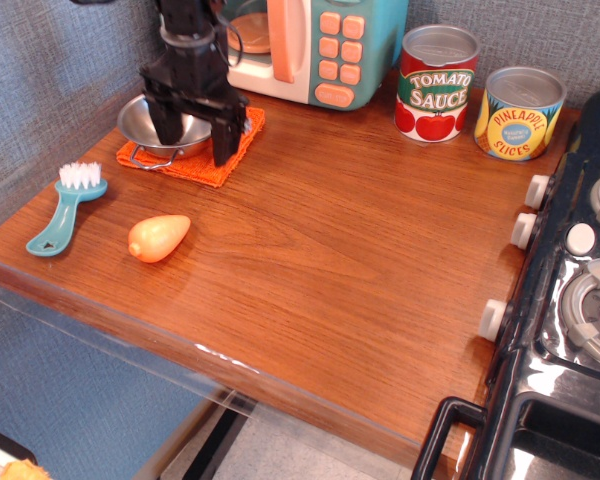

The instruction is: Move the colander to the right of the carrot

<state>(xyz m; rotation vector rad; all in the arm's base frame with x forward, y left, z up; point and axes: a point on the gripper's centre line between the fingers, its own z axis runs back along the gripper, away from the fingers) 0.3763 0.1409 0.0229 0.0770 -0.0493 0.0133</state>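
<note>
The colander (pixel 152 125) is a shiny steel bowl with wire loop handles, sitting on an orange cloth (pixel 195 160) at the back left of the wooden counter. My black gripper (pixel 197 133) is open and lowered over it, with one finger inside the bowl and the other (pixel 227 140) outside its right rim, over the cloth. The gripper hides the bowl's right half. The carrot (pixel 159 237), stubby and orange-yellow, lies near the front left edge, apart from both.
A teal brush (pixel 64 209) with white bristles lies left of the carrot. A toy microwave (pixel 315 45) stands at the back, with a tomato sauce can (pixel 436 84) and pineapple can (pixel 520 112) to its right. A black stove (pixel 570 310) fills the right side.
</note>
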